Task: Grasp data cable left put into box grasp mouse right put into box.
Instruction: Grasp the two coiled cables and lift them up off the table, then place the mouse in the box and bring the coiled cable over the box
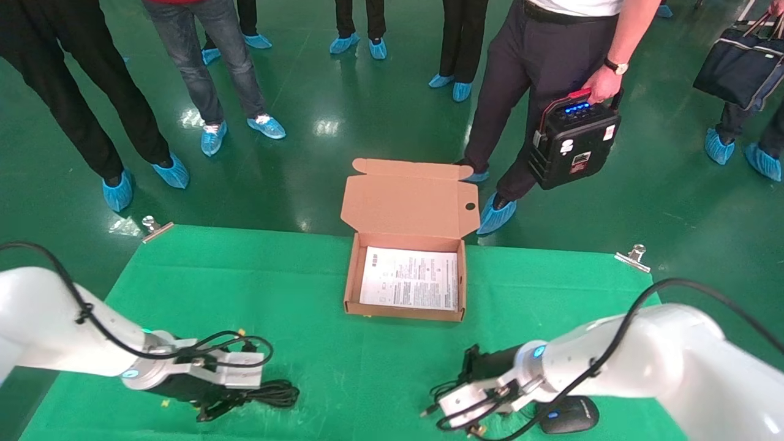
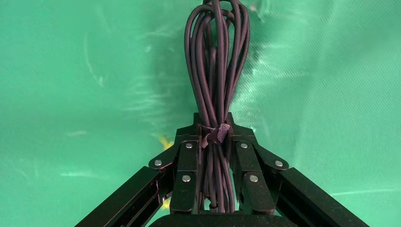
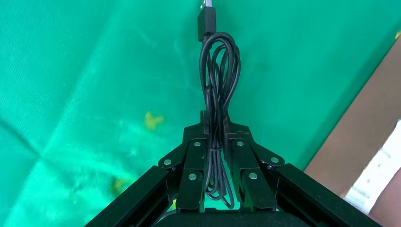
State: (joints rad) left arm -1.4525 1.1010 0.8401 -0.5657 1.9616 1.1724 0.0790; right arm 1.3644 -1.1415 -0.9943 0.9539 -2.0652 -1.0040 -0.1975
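Note:
The data cable [image 2: 215,56] is a thick dark bundle tied with a strap, and my left gripper [image 2: 213,120] is shut on it. In the head view that gripper [image 1: 211,405] sits low over the cloth at the near left, the data cable [image 1: 272,392] sticking out to its right. My right gripper [image 3: 215,118] is shut on the thin coiled cord [image 3: 220,66] of the mouse, USB plug [image 3: 206,21] at the far end. The black mouse [image 1: 569,415] lies on the cloth beside the right gripper [image 1: 456,419]. The tan box [image 1: 352,275] stands open at mid-table, a printed sheet [image 1: 410,278] inside.
The box's lid [image 1: 407,199] leans back over the table's far edge. Metal clips [image 1: 156,226] [image 1: 634,256] pin the green cloth [image 1: 245,294] at its far corners. Several people stand beyond the table; one holds a black power unit [image 1: 572,144].

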